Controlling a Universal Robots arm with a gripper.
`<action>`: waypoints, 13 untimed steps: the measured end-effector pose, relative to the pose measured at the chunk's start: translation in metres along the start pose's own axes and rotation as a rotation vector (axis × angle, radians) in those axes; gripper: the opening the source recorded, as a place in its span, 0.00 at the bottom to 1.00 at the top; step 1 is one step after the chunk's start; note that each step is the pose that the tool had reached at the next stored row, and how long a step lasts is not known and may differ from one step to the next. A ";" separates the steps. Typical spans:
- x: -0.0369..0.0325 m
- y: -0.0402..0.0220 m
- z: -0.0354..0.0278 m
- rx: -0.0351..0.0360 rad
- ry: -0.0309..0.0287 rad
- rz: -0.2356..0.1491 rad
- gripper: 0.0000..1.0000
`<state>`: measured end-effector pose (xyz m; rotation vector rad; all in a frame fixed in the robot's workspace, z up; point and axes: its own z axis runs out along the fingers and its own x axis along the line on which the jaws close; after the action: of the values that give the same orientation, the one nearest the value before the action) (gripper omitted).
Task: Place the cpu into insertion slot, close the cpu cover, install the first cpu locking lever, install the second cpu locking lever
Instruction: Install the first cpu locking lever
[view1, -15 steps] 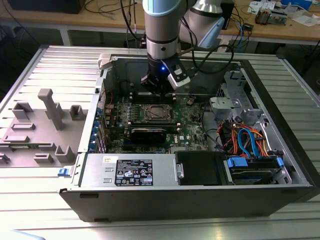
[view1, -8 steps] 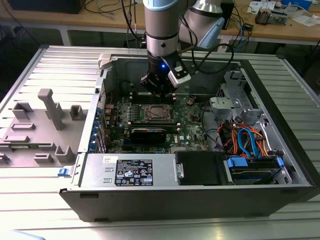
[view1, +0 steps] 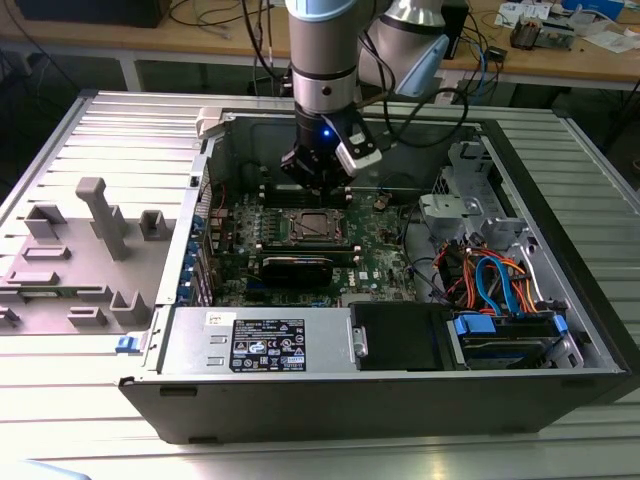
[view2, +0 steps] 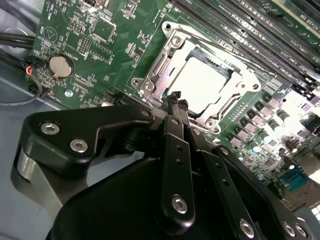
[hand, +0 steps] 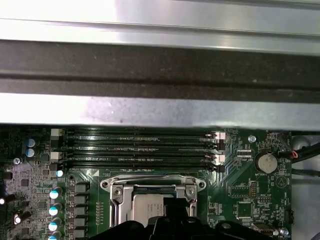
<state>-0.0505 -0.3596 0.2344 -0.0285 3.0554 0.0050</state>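
**Over the socket, cpu seated**

My gripper (view2: 176, 99) hangs just above the insertion slot (view2: 202, 85) inside the open computer case (view1: 560, 330), which lies on the slatted metal surface (view1: 90, 400). In the second wrist view my fingers (view2: 177, 112) are pressed together at the tips, holding nothing, and sit right at the near edge of the socket frame. The cpu (view2: 200, 86) lies flat in the slot, its pale metal top showing through the window of the cpu cover (view2: 165, 60), which lies down over it. In the first wrist view the cover's hinge side (hand: 152, 189) faces the long black memory slots (hand: 137, 147) on the green board (hand: 245, 200). In the exterior view my gripper (view1: 318, 185) stands over the socket (view1: 312, 226); whether the levers are latched I cannot tell.
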 end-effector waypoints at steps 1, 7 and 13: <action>0.0003 -0.0008 0.0000 0.0001 0.0000 0.000 0.11; 0.0016 -0.0029 0.0006 -0.0002 0.0181 0.001 0.11; 0.0020 -0.0085 0.0009 -0.0008 0.0478 0.001 0.11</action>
<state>-0.0523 -0.3681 0.2332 -0.0274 3.1031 0.0057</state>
